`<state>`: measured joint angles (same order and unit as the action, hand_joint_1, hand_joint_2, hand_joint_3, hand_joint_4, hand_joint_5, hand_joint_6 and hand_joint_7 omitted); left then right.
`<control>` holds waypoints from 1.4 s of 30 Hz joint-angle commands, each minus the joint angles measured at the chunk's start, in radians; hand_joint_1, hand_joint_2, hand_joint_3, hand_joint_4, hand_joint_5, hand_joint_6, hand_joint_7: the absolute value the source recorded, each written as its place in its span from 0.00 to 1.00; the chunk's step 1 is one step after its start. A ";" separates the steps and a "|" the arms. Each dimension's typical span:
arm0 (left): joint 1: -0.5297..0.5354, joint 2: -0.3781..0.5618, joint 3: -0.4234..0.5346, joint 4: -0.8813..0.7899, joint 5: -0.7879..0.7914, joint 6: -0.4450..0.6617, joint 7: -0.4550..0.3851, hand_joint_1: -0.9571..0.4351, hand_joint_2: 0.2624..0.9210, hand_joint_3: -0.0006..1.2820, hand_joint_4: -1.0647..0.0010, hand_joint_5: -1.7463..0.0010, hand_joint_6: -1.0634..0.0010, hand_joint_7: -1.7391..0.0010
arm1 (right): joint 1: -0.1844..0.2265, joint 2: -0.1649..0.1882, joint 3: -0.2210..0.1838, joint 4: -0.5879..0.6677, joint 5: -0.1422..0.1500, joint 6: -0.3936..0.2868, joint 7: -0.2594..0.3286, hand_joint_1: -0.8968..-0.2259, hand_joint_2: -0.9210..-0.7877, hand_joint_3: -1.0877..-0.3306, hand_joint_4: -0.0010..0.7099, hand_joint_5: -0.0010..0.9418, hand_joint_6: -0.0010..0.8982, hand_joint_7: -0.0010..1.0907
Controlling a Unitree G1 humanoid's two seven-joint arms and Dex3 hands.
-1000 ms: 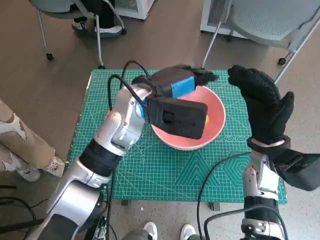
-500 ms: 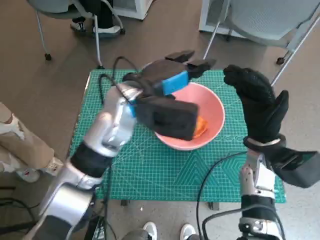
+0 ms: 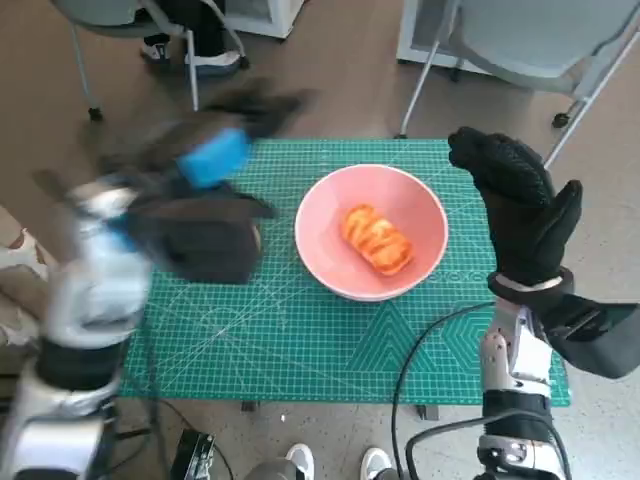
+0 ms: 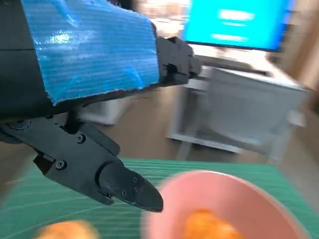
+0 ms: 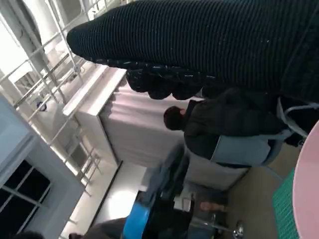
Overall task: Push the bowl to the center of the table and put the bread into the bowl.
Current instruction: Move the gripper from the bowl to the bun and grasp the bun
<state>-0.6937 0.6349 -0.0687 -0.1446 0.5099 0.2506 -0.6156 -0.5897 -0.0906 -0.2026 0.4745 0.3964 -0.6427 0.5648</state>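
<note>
The pink bowl (image 3: 312, 210) stands near the middle of the green mat (image 3: 300, 340), and the orange bread (image 3: 377, 238) lies inside it. My left hand (image 3: 215, 155), blurred by motion, hangs above the mat's far left part, apart from the bowl, fingers spread and empty. In the left wrist view its black fingers (image 4: 124, 186) hover clear of the bowl (image 4: 259, 199) and the bread (image 4: 204, 226). My right hand (image 3: 520, 205) is raised upright just right of the bowl, open and empty.
A blurred orange thing (image 4: 65, 231) lies on the mat beside the bowl in the left wrist view. Grey chairs (image 3: 540, 40) stand behind the table. A person's leg (image 3: 12, 255) is at the left. A seated person (image 5: 224, 124) shows in the right wrist view.
My left hand has swung away from over the bowl to the left, uncovering the bread lying in the bowl. The right hand has stayed in place.
</note>
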 commanded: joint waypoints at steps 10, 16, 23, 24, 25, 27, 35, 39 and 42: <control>0.145 0.036 0.013 -0.104 0.027 0.051 0.027 0.49 0.62 0.00 1.00 1.00 0.85 0.99 | -0.015 0.008 0.006 0.062 -0.009 -0.011 0.000 0.39 0.00 0.45 0.31 0.00 0.06 0.49; 0.133 0.029 -0.008 -0.065 0.016 0.069 0.011 0.54 0.62 0.00 1.00 1.00 0.85 0.99 | -0.026 0.010 0.010 0.077 -0.008 -0.016 0.005 0.39 0.00 0.45 0.31 0.00 0.06 0.49; 0.088 0.006 -0.069 0.027 0.036 0.091 0.013 0.56 0.62 0.00 1.00 1.00 0.85 0.99 | -0.034 0.006 0.011 0.088 -0.001 -0.015 0.018 0.39 0.00 0.45 0.31 0.00 0.05 0.49; 0.079 -0.002 -0.079 0.050 0.036 0.091 0.018 0.57 0.62 0.00 1.00 1.00 0.85 0.99 | -0.035 0.005 0.011 0.089 0.001 -0.014 0.021 0.39 0.00 0.45 0.32 0.00 0.05 0.49; 0.071 -0.008 -0.087 0.066 0.036 0.092 0.021 0.57 0.61 0.00 1.00 1.00 0.85 1.00 | -0.036 0.004 0.010 0.091 0.002 -0.014 0.023 0.39 0.00 0.45 0.32 0.00 0.04 0.50; 0.055 -0.021 -0.104 0.108 0.041 0.091 0.031 0.58 0.61 0.00 1.00 1.00 0.85 1.00 | -0.036 0.004 0.009 0.093 0.004 -0.013 0.027 0.39 0.00 0.45 0.32 0.00 0.04 0.50; -0.068 -0.078 -0.214 0.415 0.092 0.058 0.084 0.60 0.61 0.00 1.00 1.00 0.86 1.00 | -0.033 -0.004 0.003 0.098 0.011 -0.011 0.044 0.38 0.00 0.45 0.32 0.00 0.04 0.50; -0.136 -0.105 -0.264 0.562 0.122 0.055 0.097 0.60 0.60 0.00 1.00 1.00 0.86 1.00 | -0.029 -0.009 -0.001 0.092 0.016 -0.004 0.050 0.38 0.00 0.45 0.32 0.00 0.04 0.50; -0.187 -0.126 -0.299 0.660 0.143 0.065 0.090 0.60 0.60 0.00 1.00 1.00 0.87 1.00 | -0.022 -0.014 -0.003 0.078 0.017 0.003 0.051 0.38 0.00 0.45 0.32 0.00 0.04 0.51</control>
<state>-0.8159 0.5286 -0.3381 0.4344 0.6299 0.3139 -0.5296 -0.6302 -0.0946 -0.1992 0.5541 0.3999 -0.6576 0.6079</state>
